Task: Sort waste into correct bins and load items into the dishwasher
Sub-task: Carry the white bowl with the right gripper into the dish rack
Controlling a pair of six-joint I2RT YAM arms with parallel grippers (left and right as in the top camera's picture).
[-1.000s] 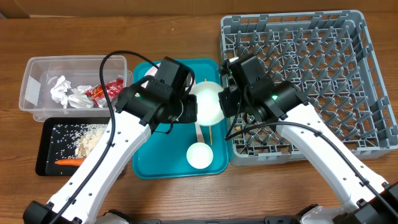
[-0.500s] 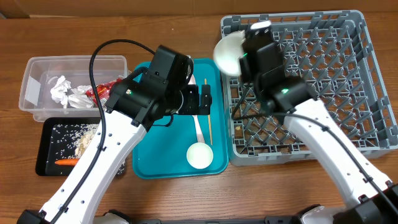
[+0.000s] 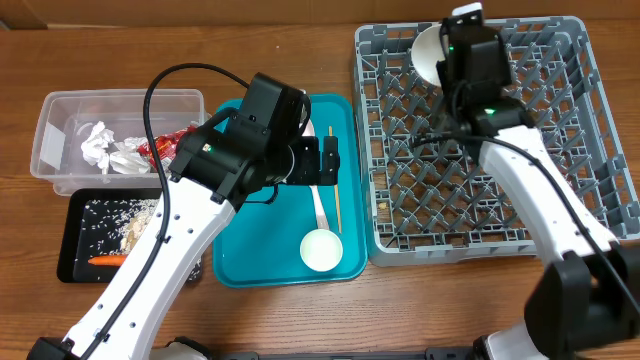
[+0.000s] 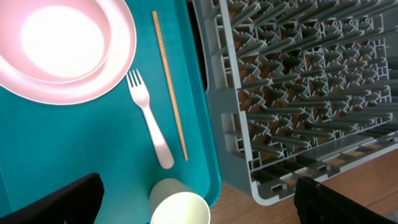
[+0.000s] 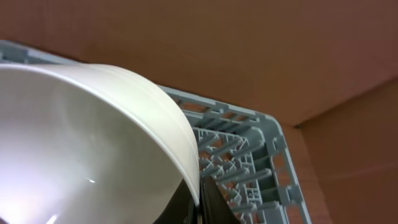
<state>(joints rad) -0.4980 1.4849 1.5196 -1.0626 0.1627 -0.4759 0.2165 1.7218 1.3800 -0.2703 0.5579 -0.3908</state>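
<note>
One bowl (image 3: 428, 52): tilting over dish rack's (image 3: 400, 200) far-left corner, right gripper (image 3: 452, 55) clamping its rim.
Left gripper (image 3: 325, 160): gaping wide.

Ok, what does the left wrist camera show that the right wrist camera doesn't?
Only the left wrist view: the pink plate, white fork, wooden chopstick and small white cup, all on the teal tray. Only the right wrist view: a white bowl, close up and tilted. Both: the grey dish rack.
</note>
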